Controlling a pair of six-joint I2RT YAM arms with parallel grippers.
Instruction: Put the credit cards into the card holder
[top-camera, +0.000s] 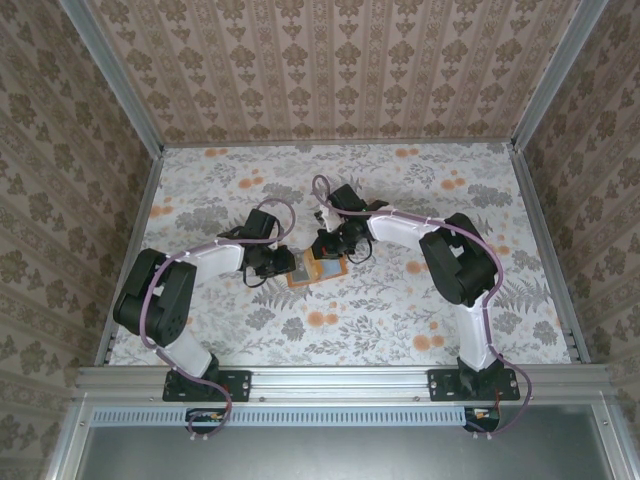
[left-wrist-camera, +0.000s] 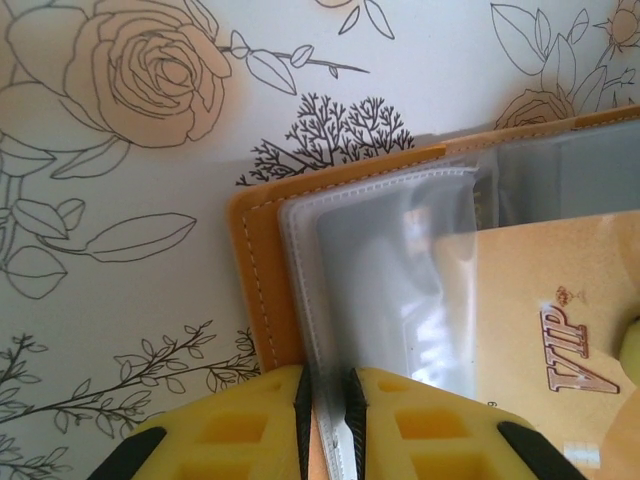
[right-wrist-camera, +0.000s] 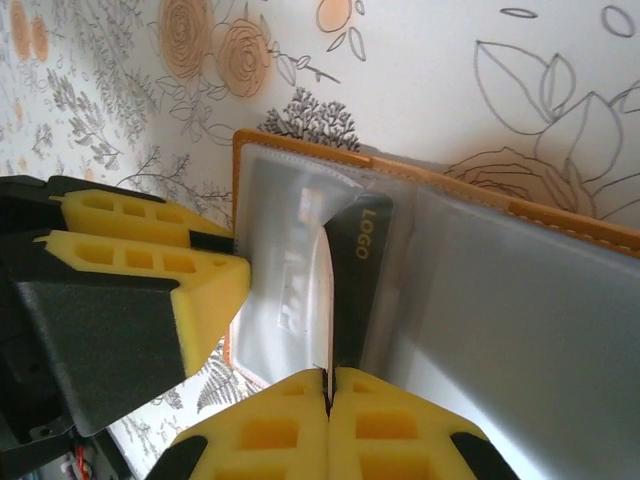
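In the top view, the card holder (top-camera: 318, 270) is seen lying open near the middle of the table (top-camera: 420, 190). The left gripper (top-camera: 283, 262) is set at its nine o'clock edge and the right gripper (top-camera: 330, 248) at its twelve o'clock side. Bare tabletop is left all round the holder, and the walls stand well apart from both arms.

In the left wrist view, the fingers (left-wrist-camera: 260, 425) are part open over the card holder. The edge of a clear sleeve (left-wrist-camera: 380, 270) lies between them at six o'clock, just beside the orange cover. A gold VIP card (left-wrist-camera: 540, 320) is seen among the sleeves toward four o'clock; whether it sits inside a pocket cannot be told.

In the right wrist view, the fingers (right-wrist-camera: 400, 425) are clamped on a dark credit card (right-wrist-camera: 358, 270) marked LOGO. It is held on edge, with its far end among the sleeves.

If the leading corner is caught on a sleeve seam, the card could be buckled or slid in the pads. If the push drags the holder, the sleeve could be tugged out from between the left fingers and the pocket mouth lost.

Little sideways room is left toward nine o'clock, where the left gripper is near. Toward three o'clock, open sleeve and the orange rim are clear.
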